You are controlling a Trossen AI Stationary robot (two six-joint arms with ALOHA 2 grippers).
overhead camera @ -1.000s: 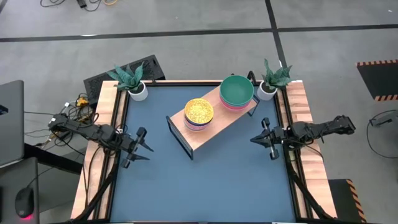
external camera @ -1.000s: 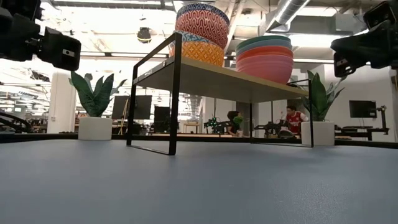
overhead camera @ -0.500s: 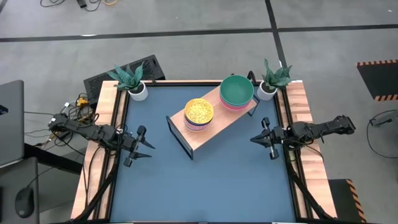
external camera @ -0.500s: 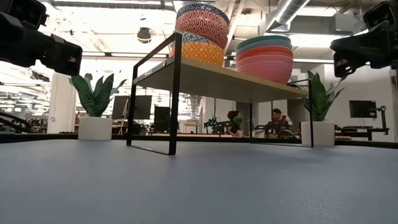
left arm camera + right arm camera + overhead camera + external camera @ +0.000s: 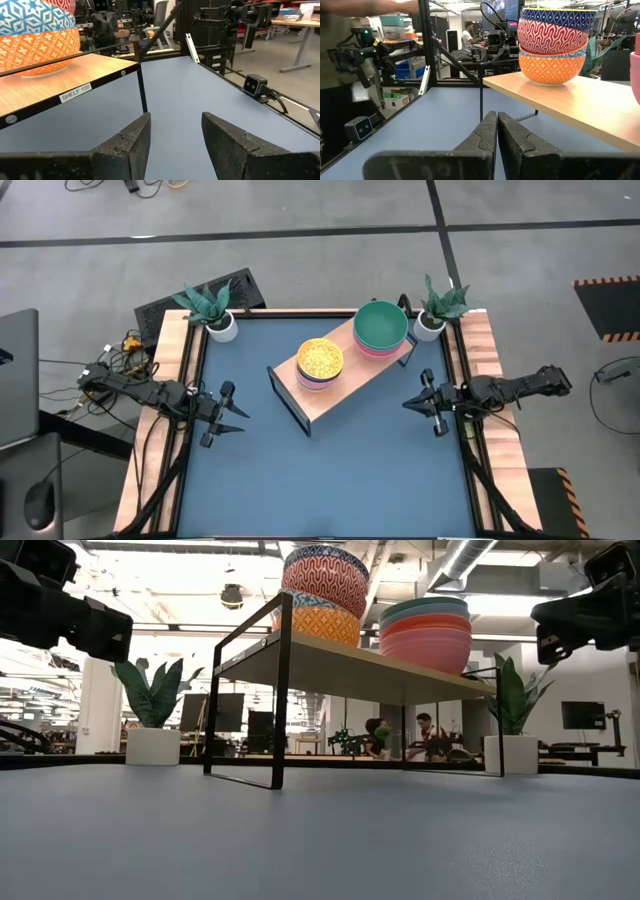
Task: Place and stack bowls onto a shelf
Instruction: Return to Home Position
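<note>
The light-wood shelf (image 5: 340, 385) stands slantwise on its black frame in the far middle of the blue table. On it sit two stacks. The small patterned bowls (image 5: 320, 363) have an orange one lowest, then light blue, red and a dark blue rim (image 5: 552, 40). The large plain bowls (image 5: 380, 328) are pink with teal on top (image 5: 425, 630). My left gripper (image 5: 240, 420) hovers open near the table's left edge, pointing past the shelf's near end. My right gripper (image 5: 408, 404) hovers shut near the right edge, its fingers closed in the right wrist view (image 5: 497, 120).
Two white plant pots stand at the far corners (image 5: 222, 325) (image 5: 430, 323). Wooden rails (image 5: 175, 380) run along both table sides, and a small camera (image 5: 255, 85) sits on one rail. Bare blue tabletop (image 5: 330, 470) lies in front of the shelf. People sit in the room behind (image 5: 425, 735).
My left gripper has shifted slightly and then held still. The right arm, shelf and bowls have not moved. A person in the room behind has moved.
</note>
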